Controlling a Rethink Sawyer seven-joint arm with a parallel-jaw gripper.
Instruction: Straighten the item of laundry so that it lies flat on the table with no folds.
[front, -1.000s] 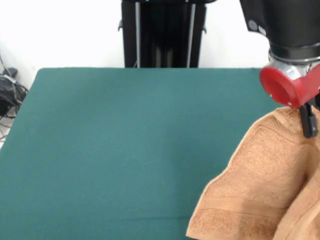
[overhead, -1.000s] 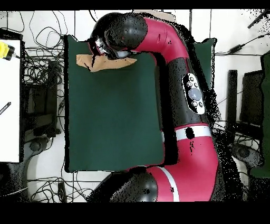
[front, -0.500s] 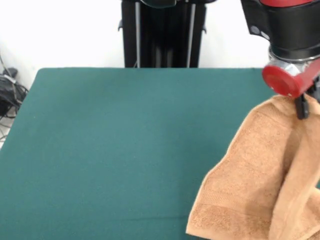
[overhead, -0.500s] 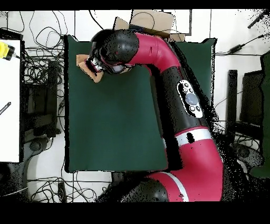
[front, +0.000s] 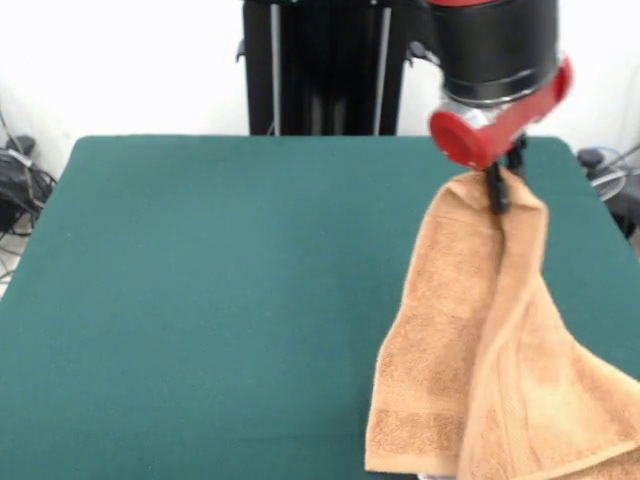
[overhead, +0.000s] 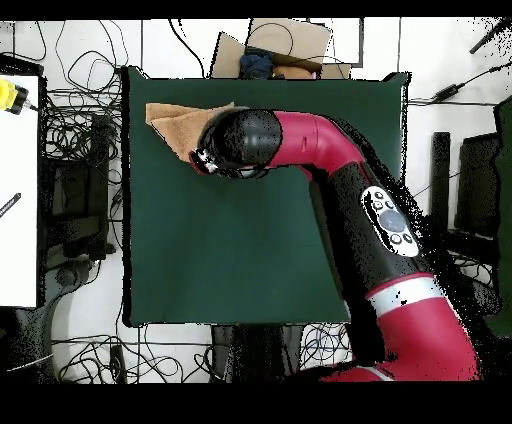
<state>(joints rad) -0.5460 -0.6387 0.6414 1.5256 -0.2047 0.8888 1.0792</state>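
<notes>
In the front view, the gripper (front: 497, 185) hung below the arm's (front: 497, 60) black cuff and red flange, its dark fingers pinched closed on the top edge of the orange-tan terry towel (front: 480, 340). The towel hung from that pinch in long vertical folds, widening downward, with a woven border band across its lower left corner; its bottom ran out of the picture at the lower edge, over the right part of the green table (front: 220, 290). No tag, brand mark or writing could be read on the cloth or on the arm. The black pedestal (front: 325, 65) stood behind the table's far edge, and cables (front: 15, 185) lay on the floor at the left. In the overhead view, the red arm (overhead: 345, 190) reached across the table (overhead: 220, 260) from the bottom right, its black wrist covering the gripper, so the fingers were hidden there. The towel (overhead: 180, 120) showed as a tan wedge near the table's top left corner, partly under the wrist. A cardboard box (overhead: 285, 40) sat past the table's top edge, and a white surface (overhead: 18, 200) lay at the far left.
</notes>
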